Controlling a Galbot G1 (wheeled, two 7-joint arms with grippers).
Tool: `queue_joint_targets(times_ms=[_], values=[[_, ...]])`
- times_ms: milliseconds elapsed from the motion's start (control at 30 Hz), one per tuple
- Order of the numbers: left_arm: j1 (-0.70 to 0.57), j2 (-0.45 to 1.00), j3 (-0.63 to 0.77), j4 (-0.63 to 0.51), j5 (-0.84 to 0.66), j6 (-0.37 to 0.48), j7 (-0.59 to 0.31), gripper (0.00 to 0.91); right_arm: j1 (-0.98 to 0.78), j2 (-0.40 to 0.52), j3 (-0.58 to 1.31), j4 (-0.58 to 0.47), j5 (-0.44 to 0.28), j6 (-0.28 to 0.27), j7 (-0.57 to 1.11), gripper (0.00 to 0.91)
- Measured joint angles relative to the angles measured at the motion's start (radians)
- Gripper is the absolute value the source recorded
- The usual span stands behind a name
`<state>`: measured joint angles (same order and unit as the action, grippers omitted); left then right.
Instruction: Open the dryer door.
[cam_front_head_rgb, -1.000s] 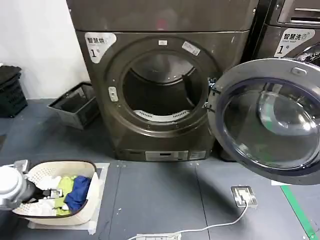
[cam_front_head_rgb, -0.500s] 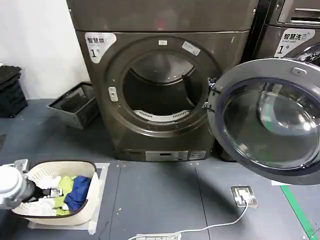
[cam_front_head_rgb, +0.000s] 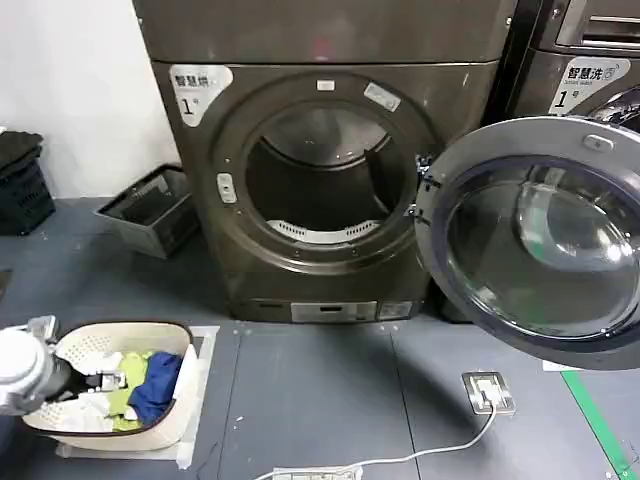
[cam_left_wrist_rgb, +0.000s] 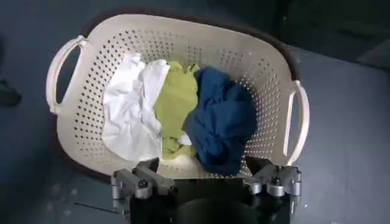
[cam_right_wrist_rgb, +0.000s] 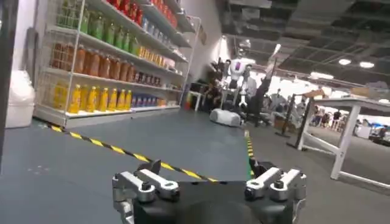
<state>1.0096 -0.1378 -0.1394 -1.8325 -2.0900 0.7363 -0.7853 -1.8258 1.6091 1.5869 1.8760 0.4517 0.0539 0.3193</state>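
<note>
The door (cam_front_head_rgb: 535, 240) stands swung wide, right of the drum (cam_front_head_rgb: 320, 180); rigid, heavy, hinged, best gripped at its rim. My left pincer (cam_left_wrist_rgb: 206, 182) hangs released over the basket (cam_left_wrist_rgb: 67, 67); right pincer (cam_right_wrist_rgb: 210, 182) released, facing away

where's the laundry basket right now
In the head view the laundry basket sits on the floor at lower left, before the dryer, with the left gripper hovering over it.

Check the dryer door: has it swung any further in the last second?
No. The dryer door stands wide open on its hinge, its rim still at the same spot against the floor socket below and the dryer opening beside it.
</note>
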Motion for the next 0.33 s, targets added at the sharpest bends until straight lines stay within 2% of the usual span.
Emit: queue_joint_targets(times_ms=[333], values=[[-0.003, -0.008, 0.003, 0.005, 0.009, 0.0, 0.001, 0.907, 0.007, 0.0, 0.021, 0.003, 0.025, 0.005, 0.083, 0.907]])
